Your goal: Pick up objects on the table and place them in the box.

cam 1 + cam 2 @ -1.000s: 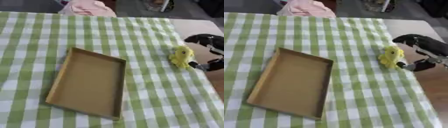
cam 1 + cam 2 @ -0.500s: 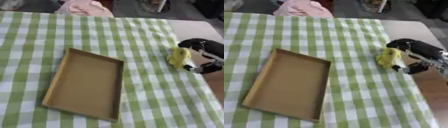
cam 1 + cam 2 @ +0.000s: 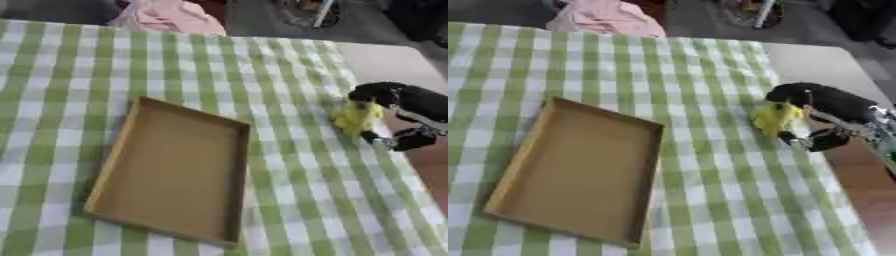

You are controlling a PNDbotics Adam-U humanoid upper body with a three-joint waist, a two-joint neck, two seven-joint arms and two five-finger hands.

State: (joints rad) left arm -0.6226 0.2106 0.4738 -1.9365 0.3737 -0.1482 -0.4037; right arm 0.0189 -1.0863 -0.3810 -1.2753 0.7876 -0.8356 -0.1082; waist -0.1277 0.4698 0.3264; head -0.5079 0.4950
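Fingers of the right hand (image 3: 824, 107) curl around the yellow object (image 3: 773, 117) at the surface's right side. Box (image 3: 579, 170) lies well apart to the left, long axis running away from the robot.

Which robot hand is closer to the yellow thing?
The right. The right hand is against the yellow thing at the cloth's right edge, fingers curling round it. The left hand shows in neither view, so its place cannot be told.

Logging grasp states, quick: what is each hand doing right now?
Left hand: not in view.
Right hand: curled round the yellow object at the table's right edge.
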